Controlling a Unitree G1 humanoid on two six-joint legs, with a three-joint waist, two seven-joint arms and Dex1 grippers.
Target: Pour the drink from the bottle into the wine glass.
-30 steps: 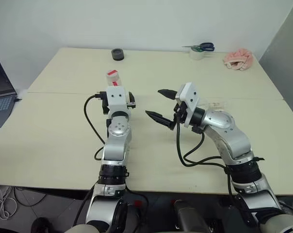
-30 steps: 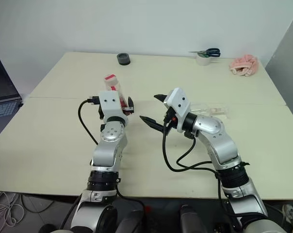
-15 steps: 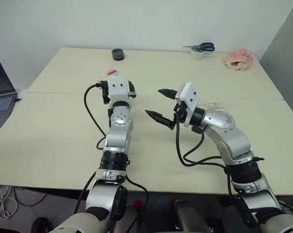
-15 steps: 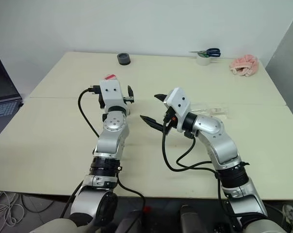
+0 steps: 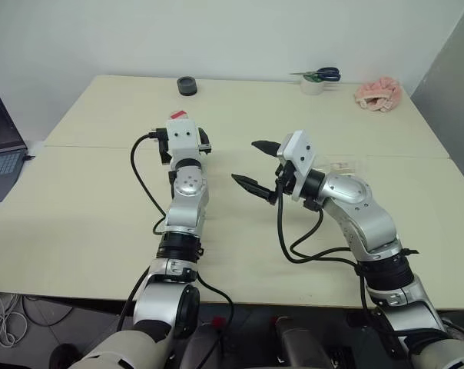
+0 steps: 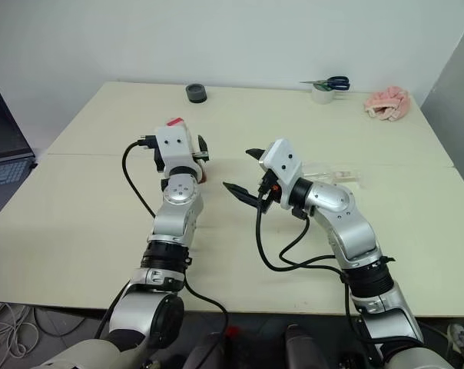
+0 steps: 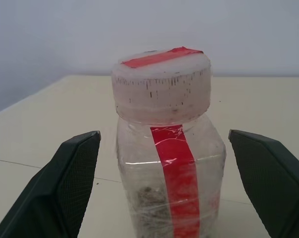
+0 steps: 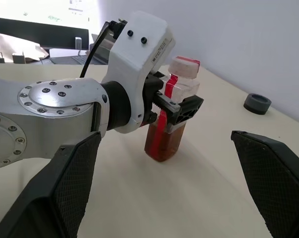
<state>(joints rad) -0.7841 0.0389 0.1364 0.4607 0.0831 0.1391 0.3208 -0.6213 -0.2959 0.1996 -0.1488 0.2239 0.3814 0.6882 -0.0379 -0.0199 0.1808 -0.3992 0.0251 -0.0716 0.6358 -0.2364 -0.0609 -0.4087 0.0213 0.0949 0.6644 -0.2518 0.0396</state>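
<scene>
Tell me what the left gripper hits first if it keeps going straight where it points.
The left gripper, open, would meet the small clear plastic bottle with the red strip, standing between its fingers.

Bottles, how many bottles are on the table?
1. The bottle stands upright on the table, between the open fingers of the left end effector. I see no other bottle, though the arms could hide something small.

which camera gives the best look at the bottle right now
The left wrist view: the bottle stands close up between the open left gripper's fingers, cap and red strip plain. The right wrist view shows it whole from the side, with the drink in its base. In the head views the left gripper mostly hides it.
</scene>
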